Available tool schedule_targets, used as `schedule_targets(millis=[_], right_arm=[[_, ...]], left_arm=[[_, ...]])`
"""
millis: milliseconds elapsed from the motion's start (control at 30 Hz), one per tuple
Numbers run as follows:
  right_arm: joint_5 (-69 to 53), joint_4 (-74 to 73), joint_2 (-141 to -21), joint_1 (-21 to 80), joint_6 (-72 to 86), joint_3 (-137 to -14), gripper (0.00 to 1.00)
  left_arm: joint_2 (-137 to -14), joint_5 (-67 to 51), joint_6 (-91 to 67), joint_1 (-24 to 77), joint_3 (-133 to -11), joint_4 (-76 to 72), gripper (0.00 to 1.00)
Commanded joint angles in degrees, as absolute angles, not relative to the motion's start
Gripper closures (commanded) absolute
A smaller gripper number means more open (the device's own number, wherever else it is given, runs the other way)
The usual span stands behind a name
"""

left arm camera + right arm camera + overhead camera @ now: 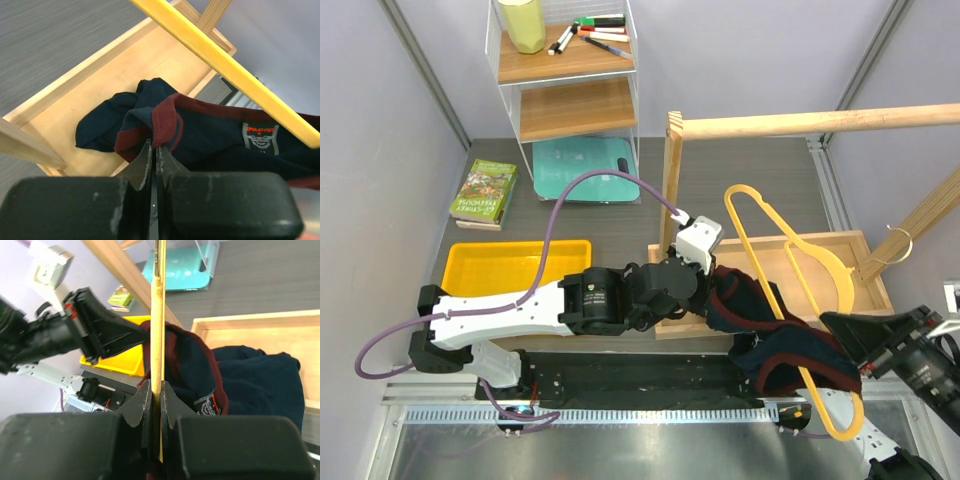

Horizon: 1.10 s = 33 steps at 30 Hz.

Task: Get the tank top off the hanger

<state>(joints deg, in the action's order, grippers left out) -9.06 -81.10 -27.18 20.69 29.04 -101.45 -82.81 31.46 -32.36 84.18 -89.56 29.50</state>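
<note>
One navy tank top [790, 355] is held up bunched above the near edge of the wooden tray [830, 238], partly out past its near rim. One yellow hanger [767, 260] crosses it, its long bar slanting from the tray's far side out past the near rim. The left gripper [152, 150] pinches the jersey's dark red trim. The right gripper [156, 390] is clamped tight on the hanger bar. A yellow bin [470, 262] sits left of the tray.

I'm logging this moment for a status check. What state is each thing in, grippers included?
tank top: bunched up, held up above the wooden base, not yet off the hanger.
hanger: tilted, one arm running through the tank top.
left gripper: shut on the tank top's red trim.
right gripper: shut on the hanger's yellow arm.
</note>
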Motion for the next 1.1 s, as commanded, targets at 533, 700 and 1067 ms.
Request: schedule_targets(millis=[533, 700, 1067], right_arm=[[-7.3, -80.6, -30.1, 20.9, 29.8, -95.5, 0.99], [-8.9, -79.6, -29.5, 21.0, 30.2, -94.3, 0.99], [-10.5, -80.1, -29.2, 21.0, 30.1, -95.4, 0.99]], left_arm=[[-73.9, -2.9, -28.0, 84.2, -83.9, 12.2, 0.32], [-80.5, -3.1, -21.8, 86.7, -91.6, 12.3, 0.30], [-91.0, 5.6, -14.1, 91.4, -101.2, 15.0, 0.20]])
